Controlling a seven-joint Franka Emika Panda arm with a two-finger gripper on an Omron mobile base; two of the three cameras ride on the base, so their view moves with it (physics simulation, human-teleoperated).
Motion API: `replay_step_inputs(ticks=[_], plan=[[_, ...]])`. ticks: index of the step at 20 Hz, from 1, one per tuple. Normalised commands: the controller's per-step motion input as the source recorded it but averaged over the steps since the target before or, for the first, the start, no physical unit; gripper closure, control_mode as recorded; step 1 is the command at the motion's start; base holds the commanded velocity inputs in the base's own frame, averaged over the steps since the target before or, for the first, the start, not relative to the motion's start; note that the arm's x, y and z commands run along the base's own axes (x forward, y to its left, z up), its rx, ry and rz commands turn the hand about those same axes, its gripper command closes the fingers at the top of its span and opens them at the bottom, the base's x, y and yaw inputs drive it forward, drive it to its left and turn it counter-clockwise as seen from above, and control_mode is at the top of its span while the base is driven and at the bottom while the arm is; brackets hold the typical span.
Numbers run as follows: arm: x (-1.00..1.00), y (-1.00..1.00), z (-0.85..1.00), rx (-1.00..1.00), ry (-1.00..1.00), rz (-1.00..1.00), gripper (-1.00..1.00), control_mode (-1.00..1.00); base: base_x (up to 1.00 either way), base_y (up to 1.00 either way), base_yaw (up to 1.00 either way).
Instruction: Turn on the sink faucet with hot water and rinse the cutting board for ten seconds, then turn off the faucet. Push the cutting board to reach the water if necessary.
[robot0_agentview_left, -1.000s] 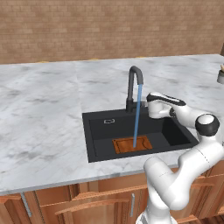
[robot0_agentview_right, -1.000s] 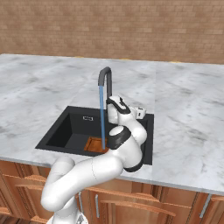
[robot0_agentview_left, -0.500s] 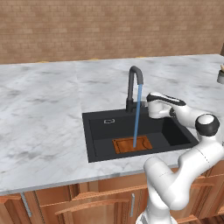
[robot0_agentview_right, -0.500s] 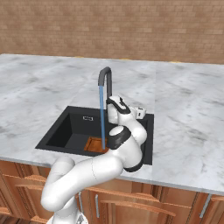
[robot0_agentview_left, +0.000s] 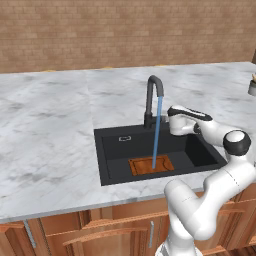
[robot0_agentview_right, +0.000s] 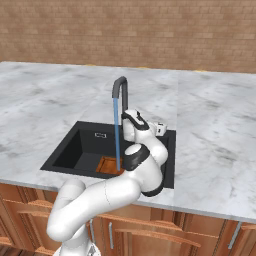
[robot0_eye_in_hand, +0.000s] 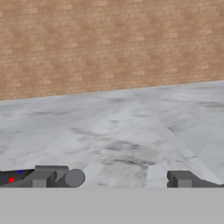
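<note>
The water falls from the sink faucet onto the cutting board, lying flat at the sink's front side. The tool hangs beside the faucet base, its 2 fingers spread, holding nothing, above the marble table.

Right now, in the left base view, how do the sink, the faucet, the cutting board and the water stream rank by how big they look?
1. The sink, widest by far.
2. The sink faucet.
3. The cutting board.
4. The water, long but very thin.
Faucet versus board is close, so that order is unsure.
</note>
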Motion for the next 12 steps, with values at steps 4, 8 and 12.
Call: replay_step_inputs(ticks=[4, 8, 12], plan=[[0.00, 0.00, 0.00, 0.00, 0.00, 0.00, -1.00, -1.00, 0.00, 0.00, 0.00], [0.00, 0.00, 0.00, 0.00, 0.00, 0.00, -1.00, -1.00, 0.00, 0.00, 0.00], [0.00, 0.00, 0.00, 0.00, 0.00, 0.00, -1.00, -1.00, 0.00, 0.00, 0.00]])
